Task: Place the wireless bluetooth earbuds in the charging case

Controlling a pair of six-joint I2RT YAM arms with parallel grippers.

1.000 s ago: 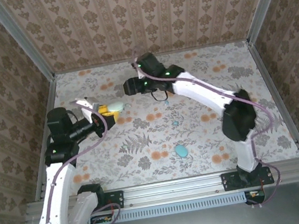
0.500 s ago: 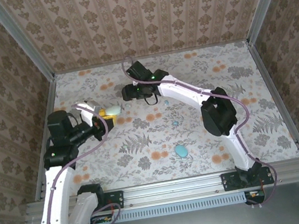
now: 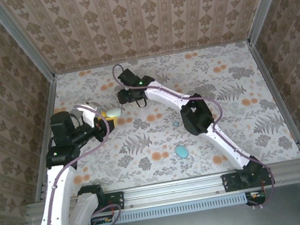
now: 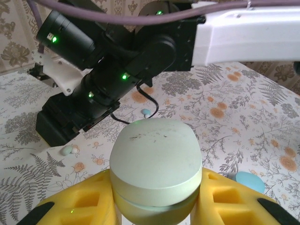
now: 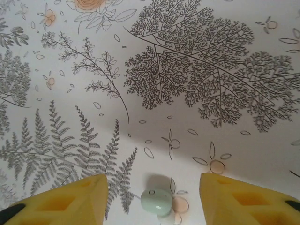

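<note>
— Teal earbud (image 5: pixel 156 201) is lying toward the far-left corner of our surface (image 5: pixel 211 150); right gripper (image 5: pixel 151 190) is straddling it, spread.
— We're centring before closing; left gripper (image 4: pixel 156 197) is pinching the charging case (image 4: pixel 155 159).

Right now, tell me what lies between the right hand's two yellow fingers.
One tiny pale earbud lies on the table between the right hand fingers, touching neither; the right wrist view shows it.
</note>
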